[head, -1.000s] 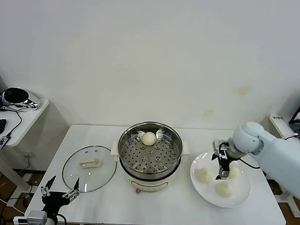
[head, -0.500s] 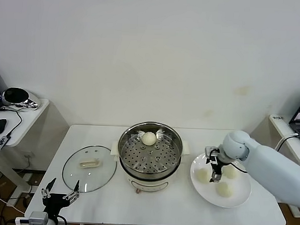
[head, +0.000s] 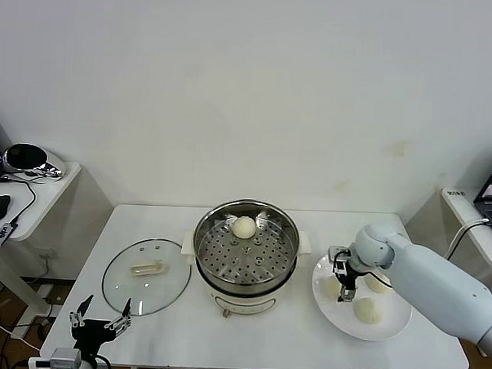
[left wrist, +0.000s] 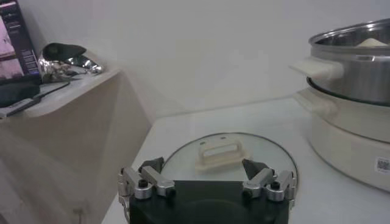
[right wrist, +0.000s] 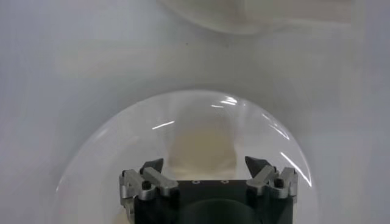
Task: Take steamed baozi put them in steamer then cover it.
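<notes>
The steamer (head: 245,258) stands mid-table, uncovered, with one baozi (head: 244,227) on its perforated tray at the back. Three more baozi lie on a white plate (head: 397,315) to its right: a left one (head: 331,288), a far one (head: 379,282) and a near one (head: 369,311). My right gripper (head: 343,292) is open and points down right over the left baozi. In the right wrist view that baozi (right wrist: 204,143) sits between the open fingertips of this gripper (right wrist: 205,165). My left gripper (head: 100,319) is open and empty at the table's front left corner.
The glass lid (head: 146,275) with its cream handle lies flat on the table left of the steamer; it shows in the left wrist view (left wrist: 228,155) just ahead of the left gripper (left wrist: 203,167). A side table (head: 29,187) with gear stands at far left.
My right gripper has moved left across the plate, from between the baozi to over the left one, still open. The left arm has hardly moved.
</notes>
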Robot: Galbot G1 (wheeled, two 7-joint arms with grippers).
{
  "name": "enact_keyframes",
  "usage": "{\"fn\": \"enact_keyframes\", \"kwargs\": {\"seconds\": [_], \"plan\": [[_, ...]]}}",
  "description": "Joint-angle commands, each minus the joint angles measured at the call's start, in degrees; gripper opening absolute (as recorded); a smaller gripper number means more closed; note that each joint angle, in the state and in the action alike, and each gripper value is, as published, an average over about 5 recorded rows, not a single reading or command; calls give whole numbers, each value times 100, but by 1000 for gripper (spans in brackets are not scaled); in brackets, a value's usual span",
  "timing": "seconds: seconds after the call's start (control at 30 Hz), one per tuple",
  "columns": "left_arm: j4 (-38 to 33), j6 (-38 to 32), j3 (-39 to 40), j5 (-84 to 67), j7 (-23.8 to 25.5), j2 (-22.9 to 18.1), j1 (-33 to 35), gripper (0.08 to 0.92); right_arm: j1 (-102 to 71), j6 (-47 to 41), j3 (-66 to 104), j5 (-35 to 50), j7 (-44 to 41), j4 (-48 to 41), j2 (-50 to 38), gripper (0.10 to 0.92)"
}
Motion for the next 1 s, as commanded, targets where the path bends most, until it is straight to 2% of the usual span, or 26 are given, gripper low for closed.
{"fn": "enact_keyframes", "kwargs": {"seconds": [0.03,0.23,0.57,0.8,1.0], "plan": [[29,-1,5,6,6,1,-17,823,-19,23,-2,-40,82,-129,83,823],[53,-2,15,16,5,-1,-28,823,-52,30,7,-20,59,-118,60,818],[36,-2,15,25,2,0,-28,823,-19,-17,126,95,36,20,-96,642],[43,-5,43,29,-9,1,-92,823,436,-210,82,514,-99,565,-572,628],[40,-6,90,80,-21,-4,-174,823,2006,-482,-811,1429,-344,1171,-937,628]]}}
